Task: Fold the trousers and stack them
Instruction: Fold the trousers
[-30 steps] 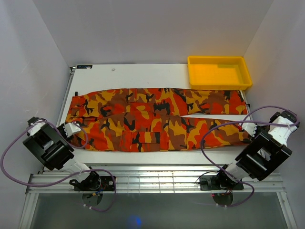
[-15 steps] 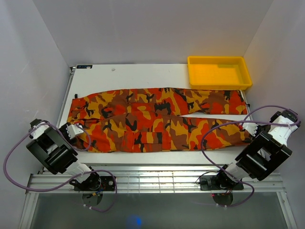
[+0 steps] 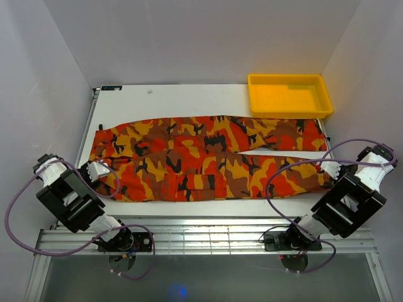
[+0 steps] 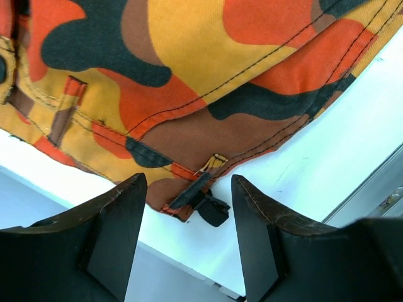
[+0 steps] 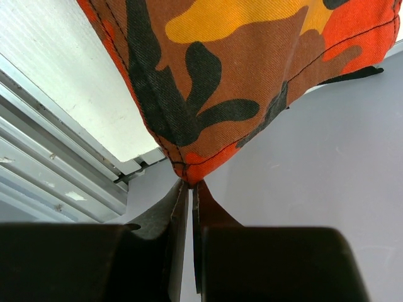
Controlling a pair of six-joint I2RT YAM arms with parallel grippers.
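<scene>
The camouflage trousers [image 3: 201, 157] lie flat across the white table [image 3: 189, 100], waist at the left, legs to the right. My left gripper [image 3: 99, 171] is open at the near left waist corner. In the left wrist view its jaws [image 4: 189, 207] stand apart around a black buckle [image 4: 211, 207] on the waistband edge [image 4: 189, 126], not touching it. My right gripper [image 3: 327, 171] is shut on the near leg's hem corner [image 5: 189, 173] beyond the table's right edge.
A yellow plastic tray [image 3: 321, 107] stands at the back right, just behind the far leg's hem. The table's near edge and a metal rail [image 3: 208, 236] run below the trousers. White walls close in on both sides.
My left gripper has let go of the waist corner and moved slightly to the right. The waist has settled flatter. The right arm has not moved.
</scene>
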